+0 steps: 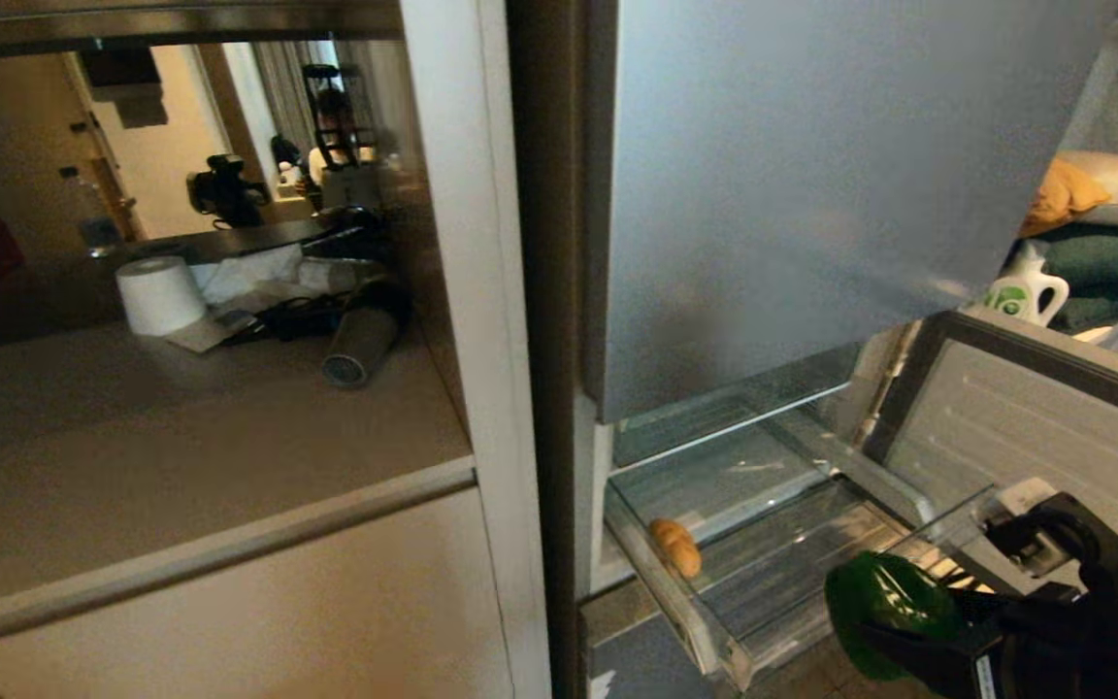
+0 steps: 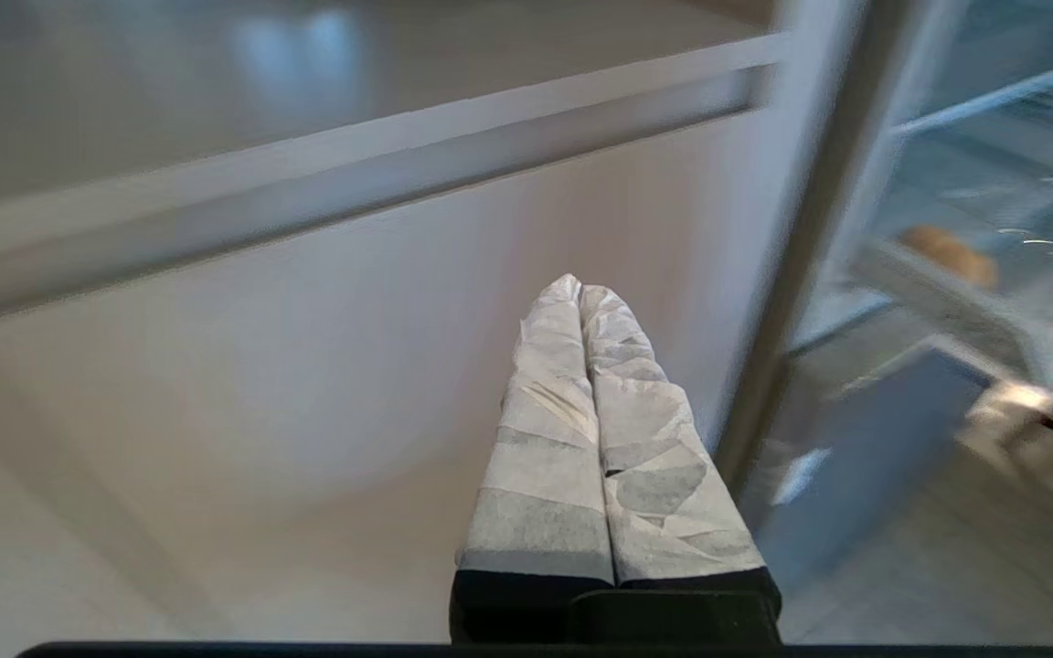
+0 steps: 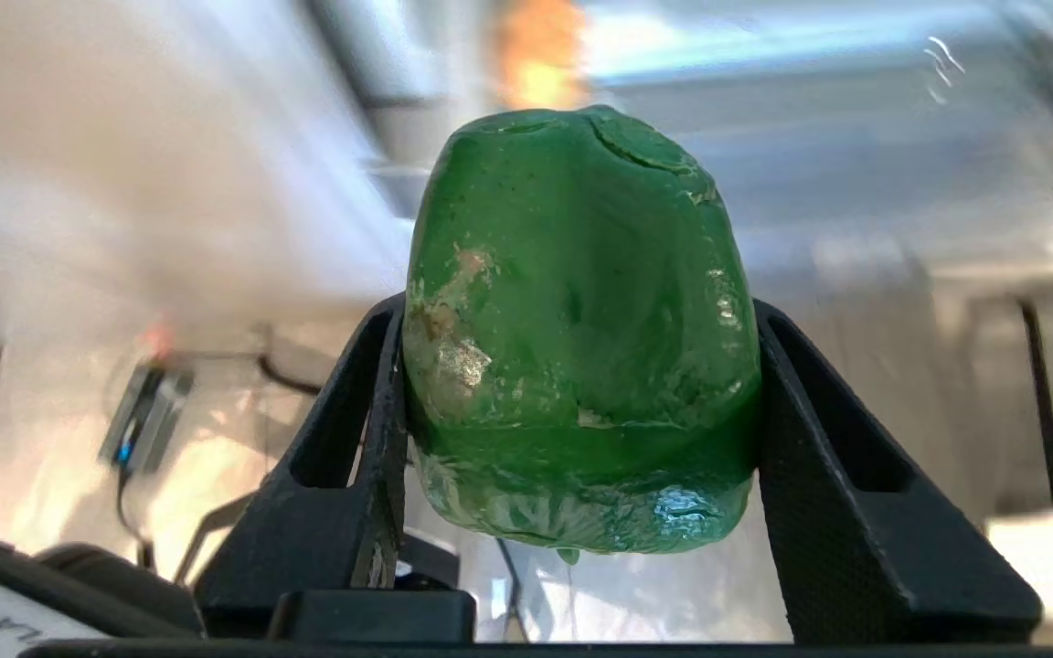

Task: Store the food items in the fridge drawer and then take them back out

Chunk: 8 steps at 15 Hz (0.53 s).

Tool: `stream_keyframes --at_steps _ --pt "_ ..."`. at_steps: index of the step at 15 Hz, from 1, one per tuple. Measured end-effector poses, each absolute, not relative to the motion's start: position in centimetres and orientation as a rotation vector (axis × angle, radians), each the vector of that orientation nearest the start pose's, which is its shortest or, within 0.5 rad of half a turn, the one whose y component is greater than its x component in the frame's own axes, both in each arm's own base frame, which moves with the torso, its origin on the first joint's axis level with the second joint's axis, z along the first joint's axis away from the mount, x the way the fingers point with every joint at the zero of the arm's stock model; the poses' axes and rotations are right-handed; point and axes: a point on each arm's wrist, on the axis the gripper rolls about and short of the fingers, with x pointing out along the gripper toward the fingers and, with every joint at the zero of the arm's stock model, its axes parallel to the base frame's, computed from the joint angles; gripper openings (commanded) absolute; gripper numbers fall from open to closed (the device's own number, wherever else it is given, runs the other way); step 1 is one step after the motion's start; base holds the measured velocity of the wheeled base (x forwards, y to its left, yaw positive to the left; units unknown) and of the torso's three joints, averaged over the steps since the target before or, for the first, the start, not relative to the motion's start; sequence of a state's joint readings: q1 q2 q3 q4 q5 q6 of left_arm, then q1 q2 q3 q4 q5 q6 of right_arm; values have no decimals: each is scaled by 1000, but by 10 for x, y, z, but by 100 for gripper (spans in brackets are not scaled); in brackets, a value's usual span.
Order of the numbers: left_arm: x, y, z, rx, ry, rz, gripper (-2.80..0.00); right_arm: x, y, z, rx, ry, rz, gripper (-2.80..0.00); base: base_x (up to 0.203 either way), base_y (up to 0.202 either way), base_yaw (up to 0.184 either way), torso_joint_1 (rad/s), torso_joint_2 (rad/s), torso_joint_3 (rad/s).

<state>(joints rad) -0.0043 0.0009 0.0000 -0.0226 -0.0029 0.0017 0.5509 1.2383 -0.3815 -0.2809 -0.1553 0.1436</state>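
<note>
A tall silver fridge door [image 1: 811,184] hangs above the fridge drawer [image 1: 714,641], a clear ribbed bin pulled out toward the robot, beside beige cabinet doors [image 1: 229,602]. In the head view the right gripper [image 1: 894,621] sits low at the drawer's near right corner, its black jaws clamped on either side of the bell pepper [image 3: 581,338] — glossy, dark green, its domed end pointing away from the wrist. The pepper is at the drawer's front edge, not yet inside by the look of it. The potato [image 1: 675,546] lies in the drawer against its left wall, to the pepper's left and farther in, well apart. The left gripper [image 2: 579,302], fingers pressed together and empty, is parked facing the cabinet front — the right arm is plainly the nearer one.
</note>
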Motion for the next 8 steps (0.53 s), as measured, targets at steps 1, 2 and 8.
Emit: stream_keyframes --at_steps 1,2,8 --pt "-23 0 78 2 -22 -6 -280 137 80 145 -63 570 344 -280 1 -4 182 1 6 -1" --pt "-23 0 78 2 -22 -6 -280 137 80 145 -63 571 343 -280 0 -10 172 -11 8 11" --pt "-23 0 78 2 -22 -6 -280 133 78 139 -70 586 342 -280 -1 -9 174 -2 8 4"
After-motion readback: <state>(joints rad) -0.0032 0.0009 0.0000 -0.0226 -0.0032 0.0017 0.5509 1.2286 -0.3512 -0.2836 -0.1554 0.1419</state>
